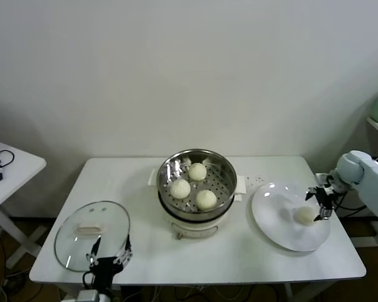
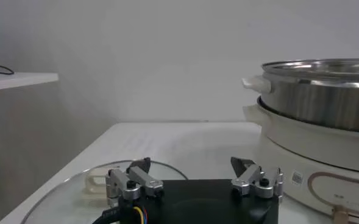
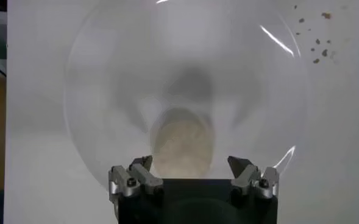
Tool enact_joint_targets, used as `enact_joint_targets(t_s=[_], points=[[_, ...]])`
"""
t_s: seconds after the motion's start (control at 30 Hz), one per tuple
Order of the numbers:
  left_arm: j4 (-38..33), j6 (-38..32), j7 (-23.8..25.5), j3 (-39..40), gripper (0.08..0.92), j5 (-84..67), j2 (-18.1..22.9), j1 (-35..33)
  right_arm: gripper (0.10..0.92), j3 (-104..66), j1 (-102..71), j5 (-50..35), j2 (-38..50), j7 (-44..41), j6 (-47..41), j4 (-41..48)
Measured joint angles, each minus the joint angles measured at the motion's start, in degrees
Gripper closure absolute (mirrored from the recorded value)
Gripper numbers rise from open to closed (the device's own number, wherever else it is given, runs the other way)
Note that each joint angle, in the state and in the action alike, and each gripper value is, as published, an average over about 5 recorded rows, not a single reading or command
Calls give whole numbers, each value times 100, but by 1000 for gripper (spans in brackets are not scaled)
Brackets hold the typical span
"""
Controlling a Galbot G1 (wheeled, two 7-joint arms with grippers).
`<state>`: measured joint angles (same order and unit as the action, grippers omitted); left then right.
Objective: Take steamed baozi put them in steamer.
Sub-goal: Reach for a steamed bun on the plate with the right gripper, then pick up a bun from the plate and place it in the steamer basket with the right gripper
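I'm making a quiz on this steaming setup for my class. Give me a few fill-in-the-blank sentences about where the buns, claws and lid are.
1. The steamer holds ____ buns.
2. The last bun lies on the white ____.
3. The right claw, jaws open, hangs above that ____.
4. The left claw waits at the table's front edge by the glass ____.

Missing words: three; plate; bun; lid
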<state>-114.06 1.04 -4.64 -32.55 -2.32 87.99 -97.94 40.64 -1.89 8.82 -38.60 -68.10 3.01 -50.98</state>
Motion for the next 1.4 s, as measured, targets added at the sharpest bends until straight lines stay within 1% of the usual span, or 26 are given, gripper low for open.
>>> enact_joint_targets(t_s=[0.47, 0.73, 1.07, 1.23, 1.4], points=[[19, 15, -7, -9, 177, 24, -6, 26, 208, -37, -89, 182, -199, -97, 78, 266], [21, 48, -38, -7, 177, 24, -9, 34, 273, -94, -132, 268, -236, -116, 128, 356], [6, 41, -35, -3, 177, 28, -10, 6, 319, -148, -101, 292, -308, -96, 141, 427], [-7, 30, -37, -11, 177, 23, -10, -4, 322, -94, -8, 150, -265, -70, 94, 402], [-22, 18, -50, 28, 177, 18, -3, -15, 334, 172, 242, -331, -158, -14, -68, 304]])
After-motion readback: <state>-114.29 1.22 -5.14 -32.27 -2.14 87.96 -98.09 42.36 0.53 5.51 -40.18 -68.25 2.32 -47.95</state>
